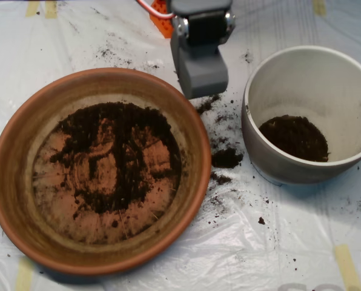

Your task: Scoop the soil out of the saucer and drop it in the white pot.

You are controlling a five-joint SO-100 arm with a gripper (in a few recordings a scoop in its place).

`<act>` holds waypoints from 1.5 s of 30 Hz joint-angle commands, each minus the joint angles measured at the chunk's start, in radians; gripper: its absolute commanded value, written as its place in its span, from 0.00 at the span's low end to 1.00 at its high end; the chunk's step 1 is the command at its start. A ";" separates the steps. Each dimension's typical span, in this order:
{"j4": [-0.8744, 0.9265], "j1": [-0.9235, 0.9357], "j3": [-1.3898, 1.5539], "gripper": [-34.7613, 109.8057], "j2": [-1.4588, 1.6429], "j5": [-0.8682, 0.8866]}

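The arm (200,24) has a boxy grey scoop (200,71), a black motor block with silver screws, and red-and-white cables

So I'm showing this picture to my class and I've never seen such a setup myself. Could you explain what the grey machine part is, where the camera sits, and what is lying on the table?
The camera is fixed above the table and looks straight down. The grey part at the top is the end effector of a small robot arm: a clamshell scoop in place of a hand. It hangs over the plastic-covered table, between two dishes. On the left is a wide terracotta saucer with a thin, patchy layer of dark soil on its floor. On the right is a white pot with a small heap of soil at its bottom. Some spilled crumbs lie on the plastic between them. Whether the scoop carries any soil cannot be seen from here.
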 commanded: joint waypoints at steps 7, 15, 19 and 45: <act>0.163 -0.218 -0.505 0.24 -0.183 0.075; 0.156 -0.376 -0.549 0.27 -0.282 0.086; 0.138 -0.405 -0.528 0.38 -0.298 0.080; 0.086 -0.279 -0.500 0.49 -0.227 0.112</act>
